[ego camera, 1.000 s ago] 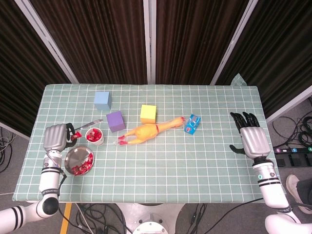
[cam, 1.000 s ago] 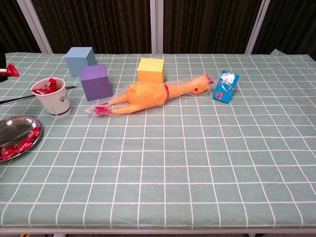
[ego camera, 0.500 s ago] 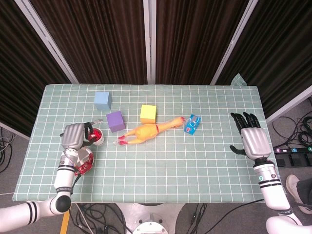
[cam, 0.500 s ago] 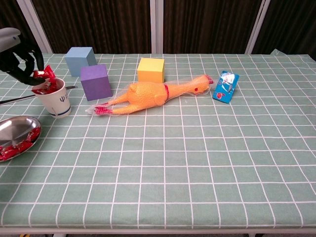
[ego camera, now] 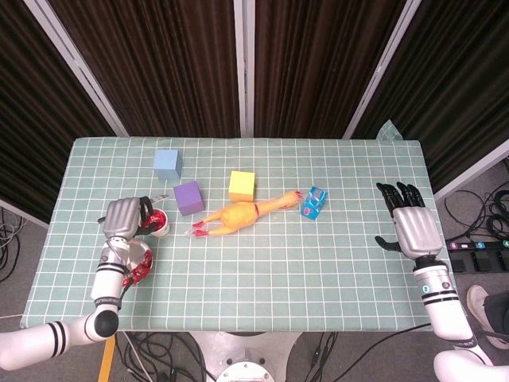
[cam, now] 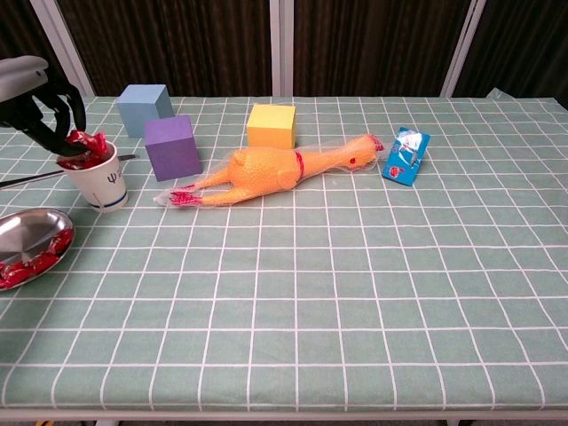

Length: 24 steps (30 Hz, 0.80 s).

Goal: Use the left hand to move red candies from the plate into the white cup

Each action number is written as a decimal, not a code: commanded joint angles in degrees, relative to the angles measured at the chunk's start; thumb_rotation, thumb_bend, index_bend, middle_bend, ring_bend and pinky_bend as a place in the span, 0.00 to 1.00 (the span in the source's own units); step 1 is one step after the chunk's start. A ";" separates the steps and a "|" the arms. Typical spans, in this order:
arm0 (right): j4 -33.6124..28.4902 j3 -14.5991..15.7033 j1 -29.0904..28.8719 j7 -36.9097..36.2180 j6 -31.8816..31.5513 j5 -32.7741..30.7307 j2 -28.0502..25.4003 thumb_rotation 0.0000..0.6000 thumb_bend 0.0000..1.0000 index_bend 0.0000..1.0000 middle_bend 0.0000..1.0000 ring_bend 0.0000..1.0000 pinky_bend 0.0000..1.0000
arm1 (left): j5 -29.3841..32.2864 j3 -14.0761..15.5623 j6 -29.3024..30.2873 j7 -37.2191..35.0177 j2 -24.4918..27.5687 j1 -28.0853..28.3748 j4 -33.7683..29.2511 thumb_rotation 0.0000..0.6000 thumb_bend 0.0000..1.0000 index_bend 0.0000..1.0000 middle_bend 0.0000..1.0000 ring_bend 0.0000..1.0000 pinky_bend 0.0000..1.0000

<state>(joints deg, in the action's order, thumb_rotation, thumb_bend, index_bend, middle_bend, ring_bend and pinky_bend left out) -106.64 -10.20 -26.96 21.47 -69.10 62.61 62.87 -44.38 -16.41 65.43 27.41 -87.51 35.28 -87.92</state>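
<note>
The white cup [cam: 105, 185] stands at the table's left and holds red candies [cam: 91, 158]. My left hand [cam: 40, 96] hovers over the cup's left rim, its fingertips pinching a red candy [cam: 82, 138] right at the mouth. In the head view the left hand [ego camera: 124, 216] covers part of the cup [ego camera: 160, 224]. The steel plate [cam: 34, 219] lies in front of the cup with several red candies [cam: 34, 263] on it; in the head view my forearm crosses the plate [ego camera: 144, 252]. My right hand [ego camera: 409, 223] rests open at the far right, holding nothing.
A purple cube [ego camera: 188, 197], a blue cube [ego camera: 167, 163] and a yellow cube [ego camera: 242, 185] stand behind the cup's row. A wrapped rubber chicken [ego camera: 238, 215] lies mid-table, with a blue packet [ego camera: 314, 202] beside it. A thin metal utensil [cam: 16, 180] lies behind the cup.
My left hand carried a red candy from left of the plate over to the cup, then lowered it to the cup's mouth. The right hand stayed still.
</note>
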 commanded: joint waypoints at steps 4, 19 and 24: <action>-0.20 0.00 0.04 0.41 -0.22 -0.20 0.05 1.00 0.10 0.04 0.10 0.00 0.00 | -0.01 0.16 -0.13 -0.67 0.36 0.09 0.00 1.00 0.24 0.58 0.72 1.00 1.00; -0.27 0.56 1.47 -0.61 -2.30 2.23 -0.30 1.00 0.10 0.04 0.10 0.00 0.00 | -20.00 2.95 11.17 -13.67 5.03 -4.92 1.66 1.00 0.13 0.55 0.62 0.87 0.96; 1.18 1.58 3.34 -0.91 -4.96 4.62 -0.26 1.00 0.10 0.04 0.09 0.00 0.00 | -28.44 9.78 9.83 -22.17 9.69 -8.83 6.85 1.00 0.08 0.44 0.43 0.60 0.75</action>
<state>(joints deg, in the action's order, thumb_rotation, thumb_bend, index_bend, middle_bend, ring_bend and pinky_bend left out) -105.93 -8.99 -24.21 20.65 -73.33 66.58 62.51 -68.78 -10.41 75.24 9.18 -80.67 29.13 -84.44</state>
